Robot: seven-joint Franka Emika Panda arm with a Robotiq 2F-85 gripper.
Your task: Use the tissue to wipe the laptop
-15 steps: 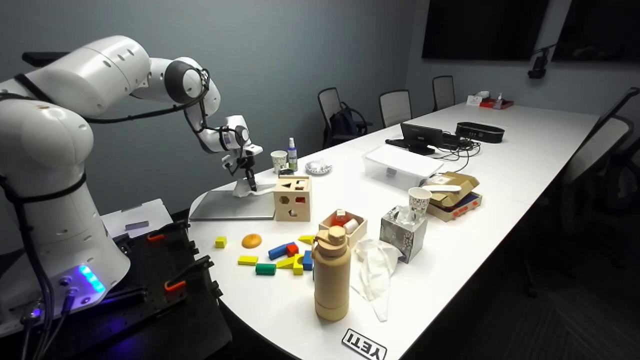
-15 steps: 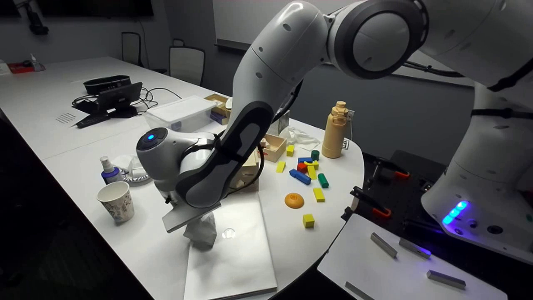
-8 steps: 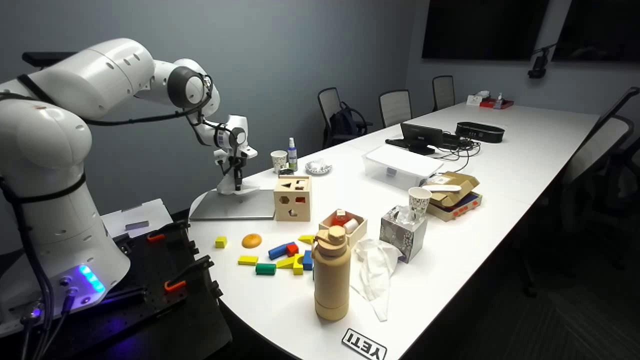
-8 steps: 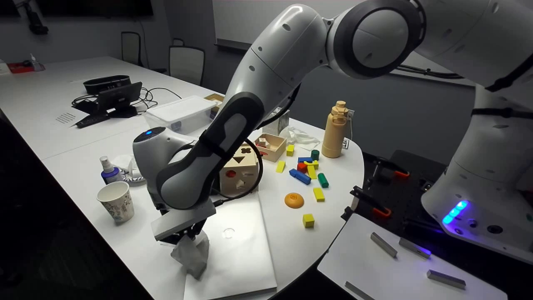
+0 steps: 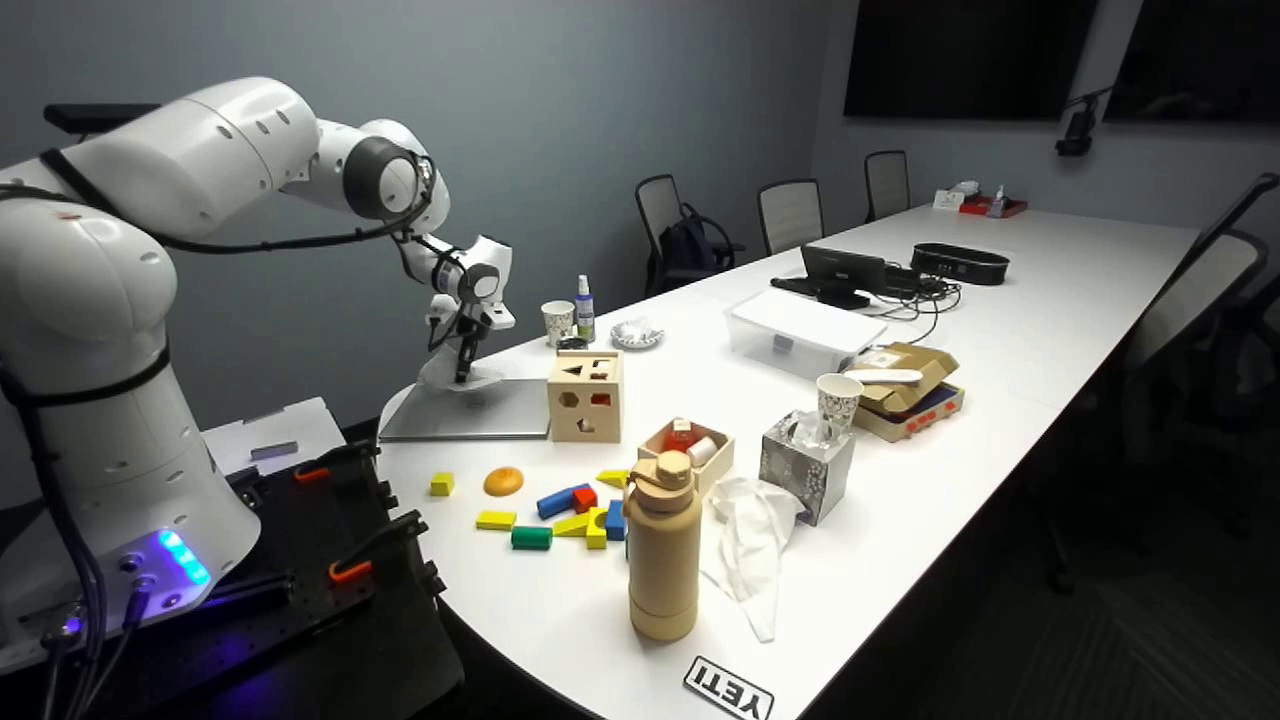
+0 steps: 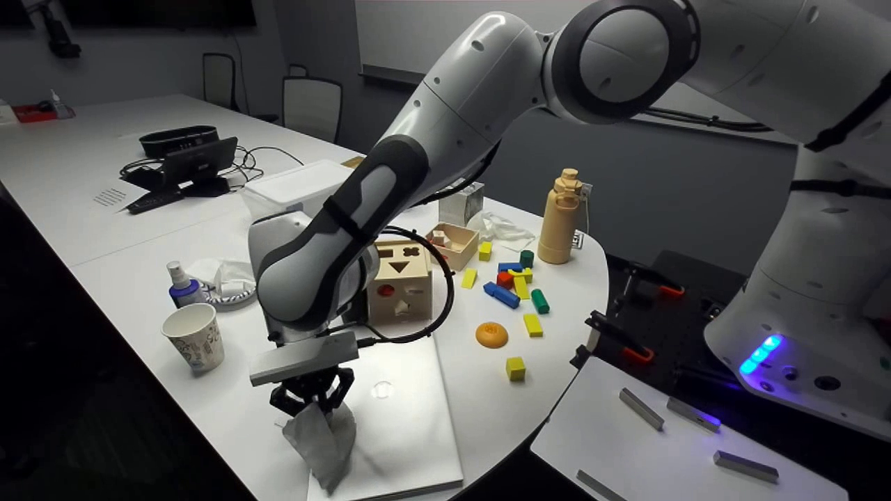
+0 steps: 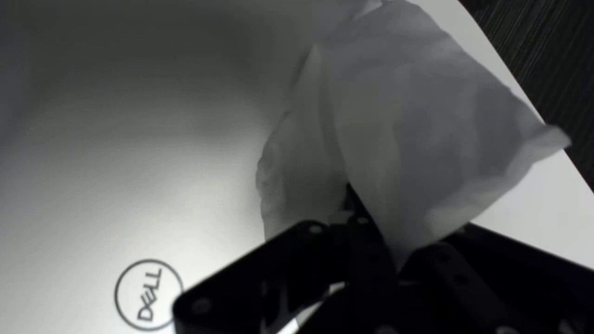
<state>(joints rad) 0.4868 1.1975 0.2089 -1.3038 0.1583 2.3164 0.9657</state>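
Observation:
The silver-grey laptop (image 5: 475, 415) lies closed on the white table. Its lid (image 6: 411, 417) shows a round logo, which reads DELL on the laptop lid (image 7: 116, 176) in the wrist view. My gripper (image 6: 317, 407) is shut on a crumpled white tissue (image 6: 321, 445) over the laptop's far-side edge, near a corner. In the wrist view the tissue (image 7: 417, 116) spreads ahead of the fingers (image 7: 366, 218), partly over the lid and partly over the table; it hides one fingertip. The gripper (image 5: 463, 376) and tissue (image 5: 437, 372) also show low over the laptop's back edge. Whether the tissue presses on the lid cannot be told.
A wooden shape-sorter box (image 5: 585, 398) stands against the laptop's end. A paper cup (image 6: 195, 337), a spray bottle (image 6: 184, 285) and a plate (image 6: 233, 296) stand nearby. Loose blocks (image 5: 575, 510), a tan bottle (image 5: 664, 550) and a tissue box (image 5: 806, 465) are farther off.
My gripper has moved with the tissue along the laptop, away from the wooden box, toward the laptop's other end. The wrist has turned and tilted. The laptop has not visibly moved.

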